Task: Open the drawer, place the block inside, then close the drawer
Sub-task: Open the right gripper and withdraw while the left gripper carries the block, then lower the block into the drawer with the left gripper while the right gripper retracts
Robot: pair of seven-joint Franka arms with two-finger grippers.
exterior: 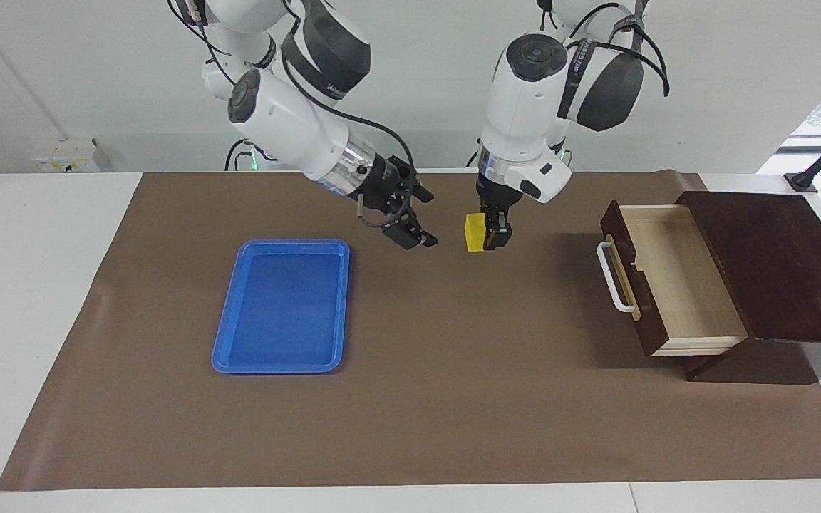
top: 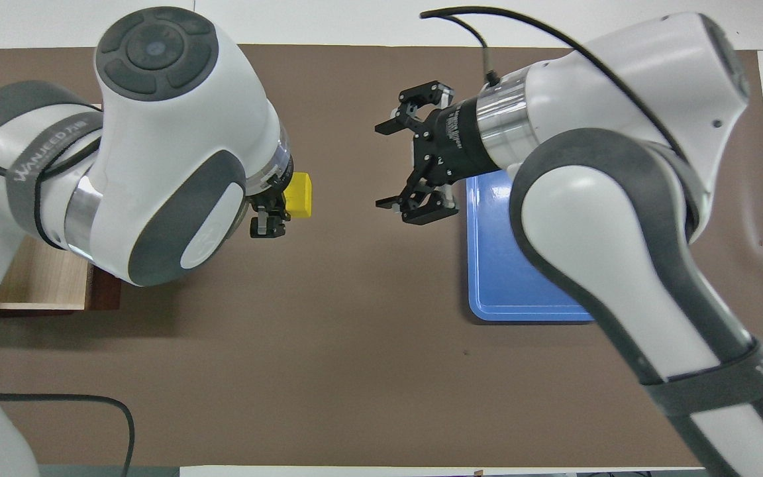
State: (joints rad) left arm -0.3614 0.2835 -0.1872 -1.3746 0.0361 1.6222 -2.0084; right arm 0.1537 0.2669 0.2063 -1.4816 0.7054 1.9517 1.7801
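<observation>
The left pincer (top: pixel 274 213) is clamped on the yellow block (top: pixel 299 195), raised over the brown mat (top: pixel 328 318) covering the tabletop (top: pixel 421 20). The right pincer (top: pixel 388 164) stands with its fingers (top: pixel 391 126) spread wide, empty, over the mat between the block and the blue tray (top: pixel 494 265), well apart from the block. The tray (partly covered by the right arm) lies toward the right arm's end. The drawer (top: pixel 44 285) is pulled out, its pale interior showing under the left arm, at the left arm's end.
</observation>
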